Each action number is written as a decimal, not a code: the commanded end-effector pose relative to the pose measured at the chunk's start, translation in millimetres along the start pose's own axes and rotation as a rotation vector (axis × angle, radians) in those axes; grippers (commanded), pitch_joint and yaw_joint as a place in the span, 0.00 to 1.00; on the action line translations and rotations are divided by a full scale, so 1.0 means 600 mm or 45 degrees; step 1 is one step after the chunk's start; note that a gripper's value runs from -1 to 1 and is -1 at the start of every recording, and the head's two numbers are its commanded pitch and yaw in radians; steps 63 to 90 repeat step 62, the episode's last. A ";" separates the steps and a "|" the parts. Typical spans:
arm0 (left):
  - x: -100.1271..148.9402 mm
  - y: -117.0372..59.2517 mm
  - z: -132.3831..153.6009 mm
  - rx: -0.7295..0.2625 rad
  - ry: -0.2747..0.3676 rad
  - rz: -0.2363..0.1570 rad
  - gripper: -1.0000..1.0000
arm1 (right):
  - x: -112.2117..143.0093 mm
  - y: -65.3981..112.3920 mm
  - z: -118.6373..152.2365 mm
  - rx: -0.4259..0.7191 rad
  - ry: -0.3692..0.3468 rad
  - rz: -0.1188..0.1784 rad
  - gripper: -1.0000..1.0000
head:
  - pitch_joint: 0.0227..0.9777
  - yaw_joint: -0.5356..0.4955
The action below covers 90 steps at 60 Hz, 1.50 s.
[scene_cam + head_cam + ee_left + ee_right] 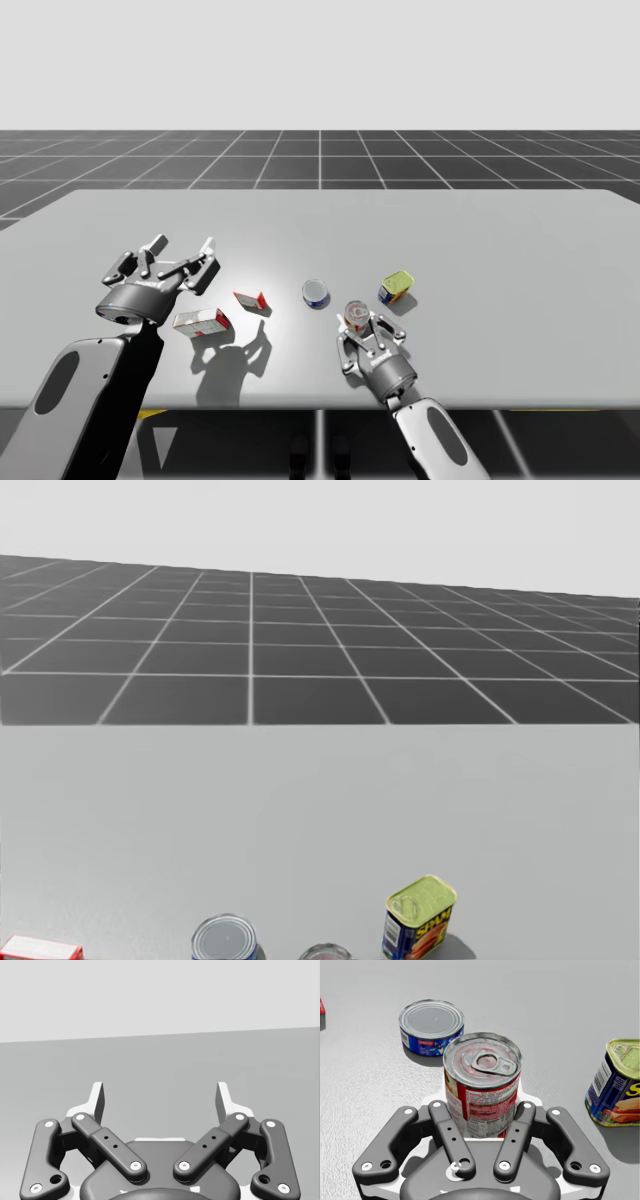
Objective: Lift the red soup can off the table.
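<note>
Jaws of my right gripper (482,1106) pinched the red soup can (482,1080) from both sides, while those of my left gripper (160,1094) stood spread over the bare table (160,1060). The can stood upright, with a red and white label and a silver pull-tab lid; its base was hidden behind the gripper. The high view put it right of centre in the lower half of the frame, near a flat blue can (316,293) and a blue tin (397,287) with a yellow-green lid. That view also showed a red and white box (201,321) and a smaller red one (251,299) at lower left. The head view caught the soup can's rim at its bottom edge.
</note>
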 end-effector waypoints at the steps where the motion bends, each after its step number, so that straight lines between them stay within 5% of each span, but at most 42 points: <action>1: -0.001 0.001 0.000 0.001 0.000 0.001 0.00 | -0.010 -0.003 -0.001 -0.113 0.030 -0.045 1.00 | 0.42 0.38; 9: -0.001 0.002 0.000 0.002 0.001 0.002 0.00 | 0.006 0.004 0.003 -0.089 0.007 -0.073 1.00 | 0.40 0.37; 23: 0.000 0.003 -0.001 0.002 0.000 0.004 0.00 | 0.067 0.007 0.010 -0.083 -0.112 -0.054 1.00 | 0.40 0.37; 42: 0.001 0.002 -0.001 0.002 -0.001 0.011 0.00 | 0.159 -0.003 0.022 -0.105 -0.323 0.006 1.00 | 0.41 0.37; 62: 0.000 0.002 0.000 0.003 -0.001 0.011 0.00 | 0.287 -0.006 0.086 -0.135 -0.613 0.065 1.00 | 0.41 0.36; 90: 0.000 0.002 0.000 0.003 -0.001 0.011 0.00 | 0.287 -0.006 0.086 -0.135 -0.613 0.065 1.00 | 0.41 0.36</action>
